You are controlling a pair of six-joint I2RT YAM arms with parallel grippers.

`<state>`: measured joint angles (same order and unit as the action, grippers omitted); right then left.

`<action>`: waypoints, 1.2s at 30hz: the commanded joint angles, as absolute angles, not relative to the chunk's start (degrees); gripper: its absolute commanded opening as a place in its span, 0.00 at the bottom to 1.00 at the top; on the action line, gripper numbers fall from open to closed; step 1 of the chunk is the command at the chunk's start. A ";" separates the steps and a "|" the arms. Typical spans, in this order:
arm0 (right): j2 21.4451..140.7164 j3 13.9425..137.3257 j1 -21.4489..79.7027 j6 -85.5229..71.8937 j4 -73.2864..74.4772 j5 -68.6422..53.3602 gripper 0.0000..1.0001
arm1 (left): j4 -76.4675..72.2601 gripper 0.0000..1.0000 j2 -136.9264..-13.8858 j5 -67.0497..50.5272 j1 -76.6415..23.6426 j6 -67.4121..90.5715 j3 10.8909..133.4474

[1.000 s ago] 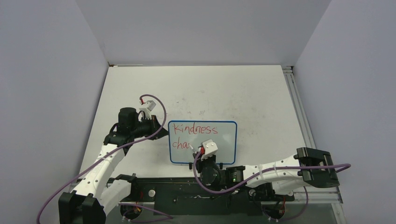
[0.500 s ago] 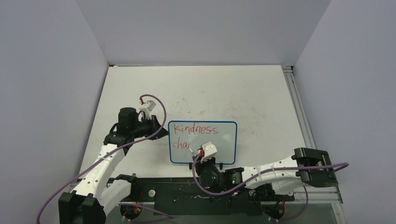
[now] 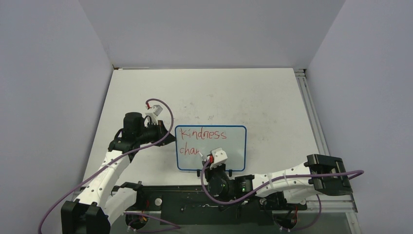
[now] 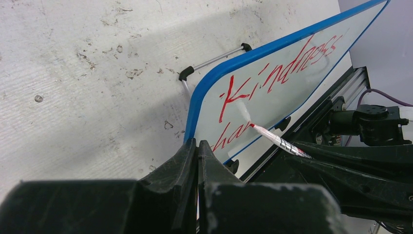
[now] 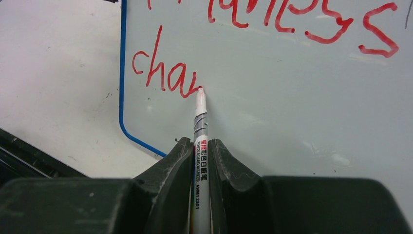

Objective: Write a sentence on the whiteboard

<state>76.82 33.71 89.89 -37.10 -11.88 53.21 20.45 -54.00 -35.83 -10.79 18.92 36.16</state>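
Note:
The whiteboard (image 3: 229,141) stands propped up on the table near its front edge, blue-framed, with red writing: "Kindness" above and "cha" below. My right gripper (image 3: 208,160) is shut on a white marker (image 5: 201,126). The marker's red tip touches the board just after the "a" of "cha". My left gripper (image 3: 170,135) is shut on the board's left frame edge. In the left wrist view the jaws (image 4: 198,144) stand together at the blue frame of the whiteboard (image 4: 292,73), and the marker (image 4: 280,141) shows beyond. The right wrist view shows the whiteboard (image 5: 292,97) up close.
Two small black clips (image 3: 241,170) sit on the board's near long edge. A metal bar with black ends (image 4: 214,59) lies along its far edge. An aluminium rail (image 3: 311,112) runs down the table's right side. Grey walls close in left, right and back.
My right gripper with the marker has shifted slightly toward the near edge, drawing a short red stroke after "cha". The left arm has not moved.

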 commanded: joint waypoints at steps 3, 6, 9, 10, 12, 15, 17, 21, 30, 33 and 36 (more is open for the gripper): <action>76.38 35.05 88.59 -34.78 -13.78 56.69 0.05 | 19.44 0.00 -53.61 -36.39 -10.97 18.54 38.48; 76.13 34.97 88.57 -34.55 -14.20 56.69 0.05 | 19.42 0.00 -53.59 -36.39 -10.99 18.54 38.54; 75.98 34.94 88.56 -34.39 -14.33 57.01 0.05 | 19.40 0.00 -53.56 -36.48 -10.95 18.54 38.49; 75.87 34.94 88.55 -34.41 -14.25 57.25 0.05 | 19.36 0.00 -53.53 -36.48 -10.94 18.54 38.49; 75.63 34.89 88.57 -34.44 -14.15 57.51 0.05 | 19.33 0.00 -53.53 -36.53 -10.95 18.54 38.50; 75.38 34.94 88.59 -35.02 -13.25 58.03 0.05 | 19.32 0.00 -53.53 -36.50 -10.97 18.54 38.50; 75.18 34.82 88.59 -35.55 -12.49 58.18 0.05 | 19.33 0.00 -53.53 -36.50 -10.94 18.54 38.48; 74.80 34.37 88.80 -36.90 -10.68 58.18 0.05 | 19.35 0.00 -53.52 -36.53 -10.95 18.54 38.56; 74.89 33.77 90.31 -41.44 -6.76 58.45 0.05 | 19.33 0.00 -53.53 -36.49 -10.93 18.54 38.50; 75.32 33.66 90.69 -42.53 -6.22 58.36 0.05 | 19.35 0.00 -53.48 -36.49 -10.98 18.54 38.48; 75.66 33.66 91.03 -43.20 -5.89 58.28 0.05 | 19.41 0.00 -53.48 -36.48 -10.98 18.54 38.48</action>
<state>76.23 33.74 90.76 -41.15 -8.75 56.12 20.45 -54.00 -35.83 -10.79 18.92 36.16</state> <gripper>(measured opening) 0.157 0.007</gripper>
